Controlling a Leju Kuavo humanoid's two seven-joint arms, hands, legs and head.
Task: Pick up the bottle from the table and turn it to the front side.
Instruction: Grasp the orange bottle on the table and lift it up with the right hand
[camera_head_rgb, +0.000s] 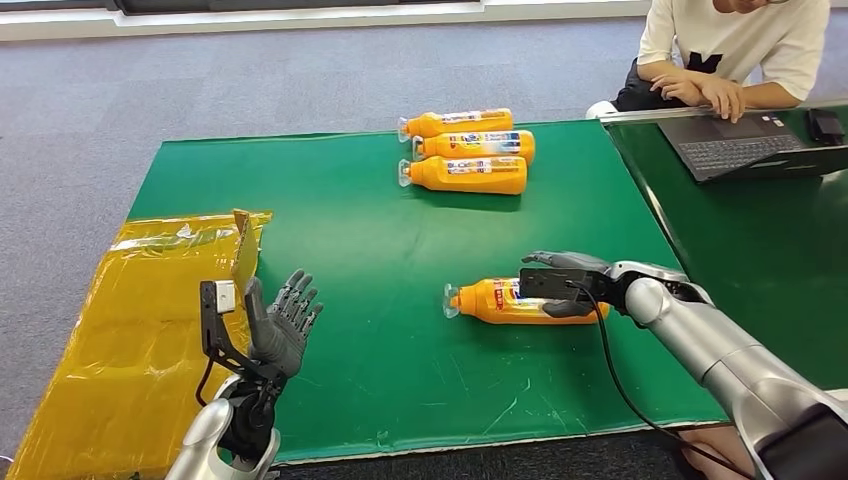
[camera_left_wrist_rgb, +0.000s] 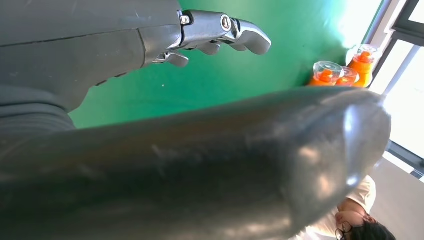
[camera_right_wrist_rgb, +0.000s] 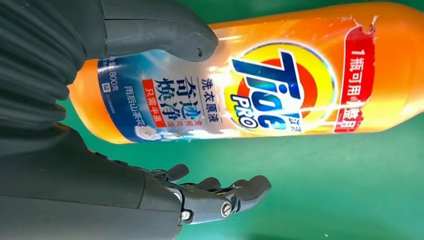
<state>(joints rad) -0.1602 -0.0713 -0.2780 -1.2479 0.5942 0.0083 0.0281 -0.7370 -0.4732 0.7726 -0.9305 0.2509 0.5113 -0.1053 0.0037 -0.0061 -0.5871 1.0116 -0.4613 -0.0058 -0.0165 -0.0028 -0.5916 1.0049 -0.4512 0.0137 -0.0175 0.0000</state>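
Detergent bottle (camera_head_rgb: 525, 302) lying on green mat (camera_head_rgb: 360, 250); I'm straddling it with my spread right hand (camera_head_rgb: 565, 283), not yet gripping. Left hand (camera_head_rgb: 285, 320) idling, fingers apart. Next: closing, lifting.

- The floor (camera_head_rgb: 200, 80) was covered with grey carpet.
- A green cloth (camera_head_rgb: 350, 220) lay on the low table, and a yellow plastic sheet (camera_head_rgb: 130, 330) lay at its left side.
- A second green table (camera_head_rgb: 770, 240) stood at the right, with an open laptop (camera_head_rgb: 750, 145) on it.
- A person (camera_head_rgb: 730, 50) sat behind the laptop.
- Bright daylight came through a window (camera_left_wrist_rgb: 405, 100).
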